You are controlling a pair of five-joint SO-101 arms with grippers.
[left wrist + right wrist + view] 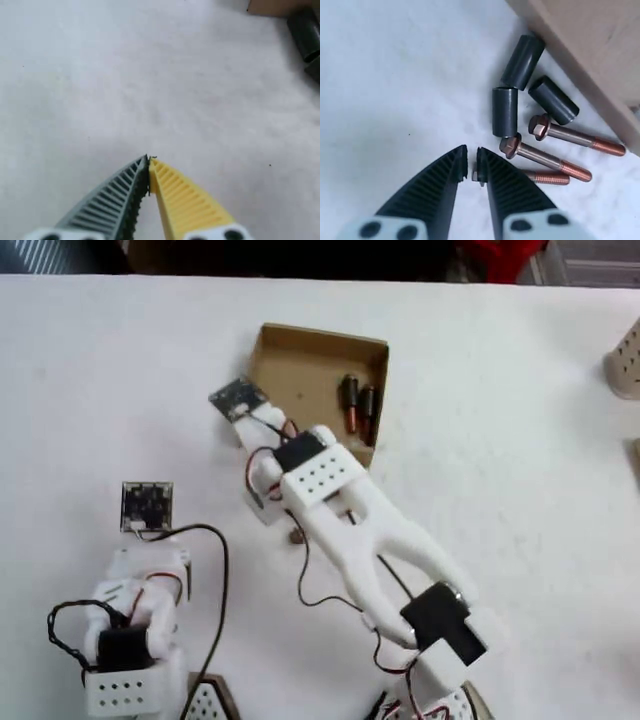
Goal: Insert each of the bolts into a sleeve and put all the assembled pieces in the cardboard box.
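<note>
The cardboard box (300, 375) sits open on the white table (520, 360). It holds two assembled pieces, one (349, 402) just beside the other (368, 412), lying side by side against one wall. The rest of the box floor is bare. In the right wrist view, the loose parts lie on the table just outside the box wall (580, 55). Three black sleeves lie there on their sides. One sleeve (522, 61) is nearest the wall, a second sleeve (504, 111) is beside it, and a third sleeve (553, 100) is angled between them and the bolts. Two coppery bolts lie roughly parallel, the upper bolt (575, 137) close to the wall and the middle bolt (545, 157) with its head touching the second sleeve. The right gripper (471, 152) is over this cluster with its black jaws drawn to a narrow slit. The head of a third bolt (549, 177) shows in that slit, and its shaft passes behind one finger. Whether the bolt is actually pinched cannot be told. The left gripper (149, 164), with one grey and one yellow finger, has its tips pressed together on nothing, over bare table well apart from the box.
</note>
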